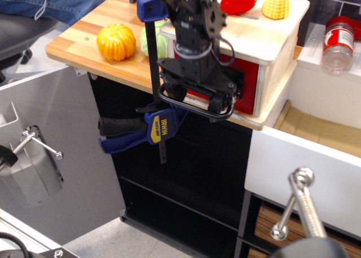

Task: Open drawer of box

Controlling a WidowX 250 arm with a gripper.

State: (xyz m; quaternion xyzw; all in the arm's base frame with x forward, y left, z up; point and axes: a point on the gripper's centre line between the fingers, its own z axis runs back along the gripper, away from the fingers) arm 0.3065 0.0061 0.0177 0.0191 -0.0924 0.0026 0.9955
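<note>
Right behind the black claw (197,100) sits the pale cream wooden box (265,44) on the table (113,69), its red drawer (248,83) seemingly shut. The fingers hang apart astride the black metal loop handle (225,112). Next: clamp, then pull outward.

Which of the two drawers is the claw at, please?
The red drawer of the cream box; the claw is at its black loop handle, away from the white drawer.
</note>
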